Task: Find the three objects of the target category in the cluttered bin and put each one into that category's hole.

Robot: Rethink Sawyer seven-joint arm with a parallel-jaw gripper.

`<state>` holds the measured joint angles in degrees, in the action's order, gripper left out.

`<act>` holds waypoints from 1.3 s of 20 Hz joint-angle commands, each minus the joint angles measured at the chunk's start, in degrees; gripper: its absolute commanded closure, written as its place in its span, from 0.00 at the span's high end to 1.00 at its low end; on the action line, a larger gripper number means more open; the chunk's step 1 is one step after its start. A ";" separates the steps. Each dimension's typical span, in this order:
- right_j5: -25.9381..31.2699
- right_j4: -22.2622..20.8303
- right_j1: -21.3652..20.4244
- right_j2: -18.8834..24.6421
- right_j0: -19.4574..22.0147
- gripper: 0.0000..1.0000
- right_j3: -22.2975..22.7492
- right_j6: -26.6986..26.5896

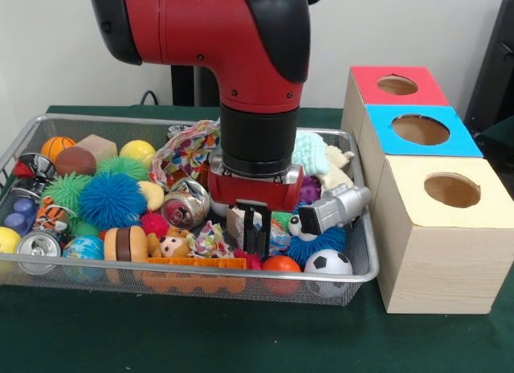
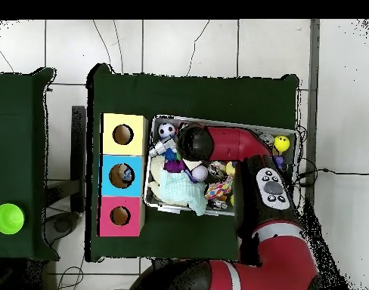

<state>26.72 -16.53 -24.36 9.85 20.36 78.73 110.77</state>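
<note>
Tool [image 1: 255, 232] low in the wire bin [image 1: 353, 264] among toys, grip state impossible to tell

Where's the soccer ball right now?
Front view: the soccer ball lies in the wire bin's near right corner, beside an orange ball, just right of the lowered gripper.

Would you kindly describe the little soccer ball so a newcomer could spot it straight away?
Find the wire basket beside the three wooden boxes. At its front corner nearest the yellow-topped box lies the soccer ball, beside an orange ball. It alone is white with black patches.
</note>
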 commanded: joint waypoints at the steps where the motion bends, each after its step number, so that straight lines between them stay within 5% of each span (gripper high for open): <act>1: -2.19 -2.12 3.00 5.68 1.84 0.00 -0.31 -3.05; 18: 0.12 -2.03 1.35 5.60 1.48 0.00 -0.31 -2.24; 19: -0.29 -2.13 1.22 5.50 1.41 1.00 -0.16 -2.04; 26: -0.33 -2.04 1.39 6.66 2.15 1.00 -0.13 -3.17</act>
<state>26.72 -16.53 -23.81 11.58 21.86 78.73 110.77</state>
